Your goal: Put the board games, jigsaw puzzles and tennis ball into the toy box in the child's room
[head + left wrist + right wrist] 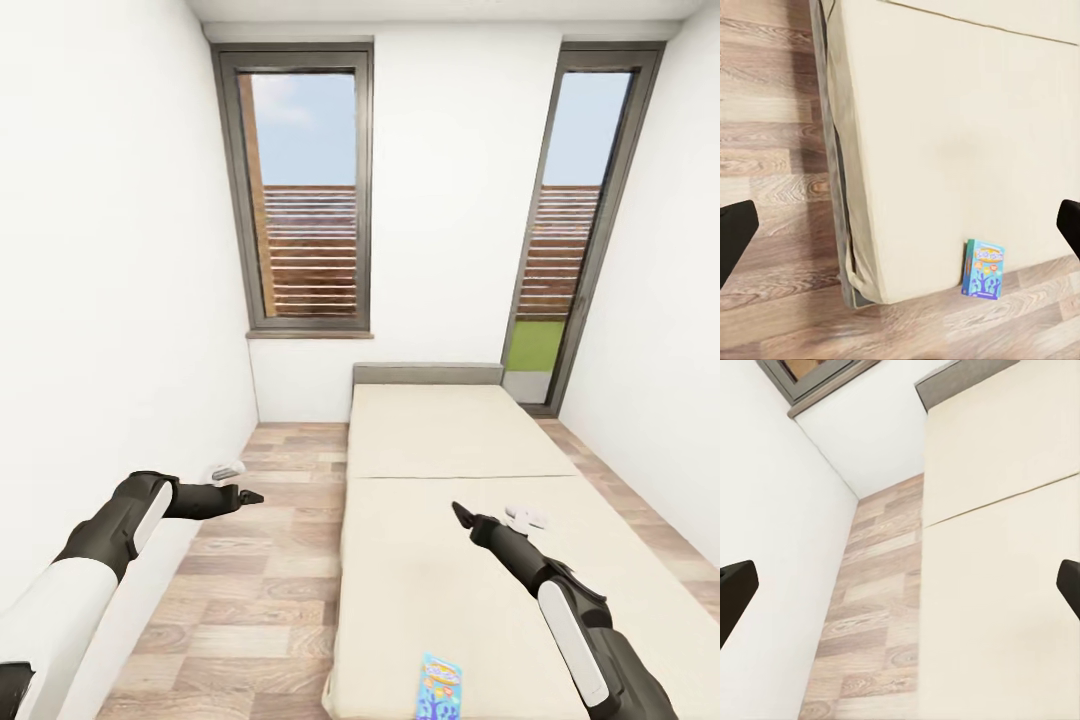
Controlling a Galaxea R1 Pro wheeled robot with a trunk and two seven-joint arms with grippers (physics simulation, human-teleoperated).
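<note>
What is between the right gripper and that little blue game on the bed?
Nothing visible. The right gripper hangs open over bare mattress, and the blue game lies flat near the foot edge of the bed, uncovered.

I was looking down a narrow room with plain white walls [110, 300] and a white ceiling [450, 10]. The floor [260, 560] was wood plank in mixed brown and grey tones. A low bed [450, 450] with a beige two-part mattress ran along the right, its grey headboard [427, 373] against the far wall. Two tall grey-framed windows stood in that wall: the left window [300, 190] above a sill, the right window [580, 220] reaching the floor. Through both I saw blue sky and a slatted wooden fence, and through the right one some grass. The light was even and bright.
</note>
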